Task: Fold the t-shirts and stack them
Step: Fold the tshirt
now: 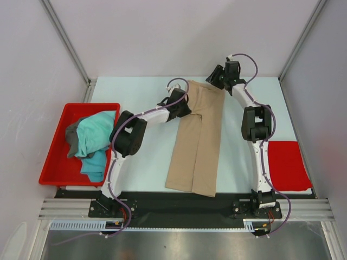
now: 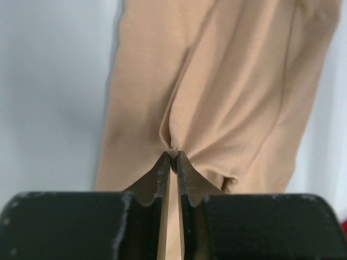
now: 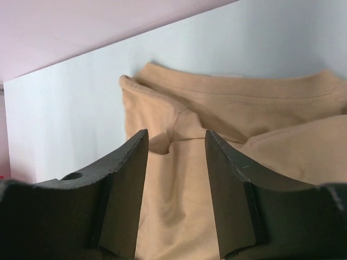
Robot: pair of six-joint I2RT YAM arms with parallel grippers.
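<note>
Left gripper pinches a fold of the tan t-shirt; right gripper gapes empty.
Shirt lies centred on the table, a long strip; release low so the fold settles flat.

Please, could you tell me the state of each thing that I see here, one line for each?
Red plastic tray: holds two shirts.
Teal cloth t-shirt: crumpled in the tray.
Dark grey cloth t-shirt: crumpled, partly under the teal one.
Tan-beige cloth t-shirt: folded into a long strip, lying flat.
Flat red mat: lying flat.
Left gripper: shut on a tan fold.
Right gripper: open above the collar end.
</note>
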